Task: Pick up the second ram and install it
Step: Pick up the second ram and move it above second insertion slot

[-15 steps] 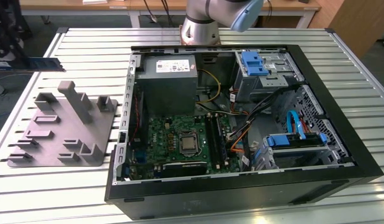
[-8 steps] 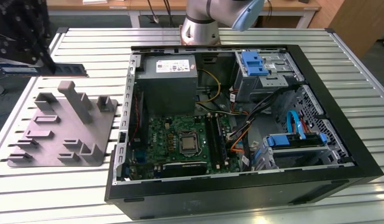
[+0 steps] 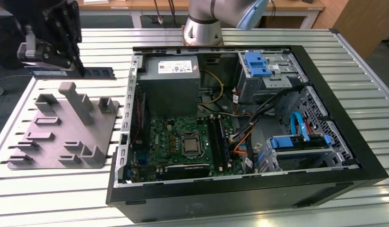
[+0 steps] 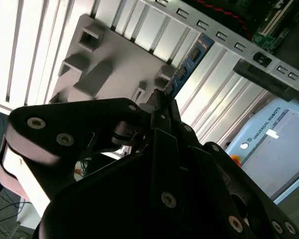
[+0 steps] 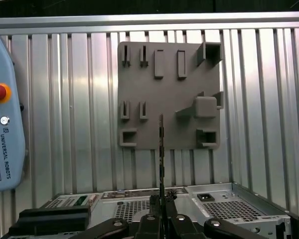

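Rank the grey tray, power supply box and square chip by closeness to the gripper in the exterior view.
1. Grey tray, by the gripper holding the memory stick, exterior view's left.
2. Power supply box, just inside the case.
3. Square chip, deeper inside, farthest.

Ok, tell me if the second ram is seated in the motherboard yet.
No, the gripper holds the second ram in the air, outside the computer case.

Ribbed metal bench, desks behind
A silver slatted aluminium table top (image 3: 56, 189) catches pale glare along its ribs. Beyond it stand light wooden desks (image 3: 143, 5) on white legs, with a brown wooden panel (image 3: 364, 23) at the exterior view's right and dark floor (image 3: 8, 75) at its left.
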`<state>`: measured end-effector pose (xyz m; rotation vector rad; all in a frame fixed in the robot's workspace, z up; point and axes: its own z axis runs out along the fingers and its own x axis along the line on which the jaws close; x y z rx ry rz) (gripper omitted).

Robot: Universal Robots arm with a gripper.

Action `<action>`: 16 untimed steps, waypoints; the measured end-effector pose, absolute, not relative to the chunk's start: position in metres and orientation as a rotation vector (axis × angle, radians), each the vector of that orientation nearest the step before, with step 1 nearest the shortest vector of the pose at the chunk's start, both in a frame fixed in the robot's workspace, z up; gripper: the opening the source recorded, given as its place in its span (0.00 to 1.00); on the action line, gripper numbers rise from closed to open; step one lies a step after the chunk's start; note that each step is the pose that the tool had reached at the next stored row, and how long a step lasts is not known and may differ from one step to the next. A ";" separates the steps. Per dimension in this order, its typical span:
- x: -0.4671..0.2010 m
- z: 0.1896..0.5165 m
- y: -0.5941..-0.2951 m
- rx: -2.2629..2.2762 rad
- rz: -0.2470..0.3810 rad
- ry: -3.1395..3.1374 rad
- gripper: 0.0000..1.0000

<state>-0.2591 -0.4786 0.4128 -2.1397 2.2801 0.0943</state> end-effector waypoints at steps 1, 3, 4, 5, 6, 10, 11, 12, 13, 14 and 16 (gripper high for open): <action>-0.255 0.412 -0.479 -2.140 0.094 2.280 0.14; -0.246 0.412 -0.479 -2.140 0.095 2.280 0.14; -0.241 0.411 -0.479 -2.140 0.095 2.280 0.14; -0.237 0.411 -0.479 -2.140 0.095 2.281 0.14; -0.232 0.411 -0.479 -2.140 0.096 2.281 0.14; -0.214 0.409 -0.479 -2.141 0.097 2.281 0.14; -0.209 0.409 -0.479 -2.141 0.097 2.281 0.14; -0.205 0.409 -0.479 -2.141 0.097 2.282 0.14; -0.200 0.408 -0.479 -2.141 0.098 2.282 0.14; -0.196 0.408 -0.479 -2.141 0.098 2.282 0.14; -0.187 0.407 -0.479 -2.142 0.099 2.283 0.14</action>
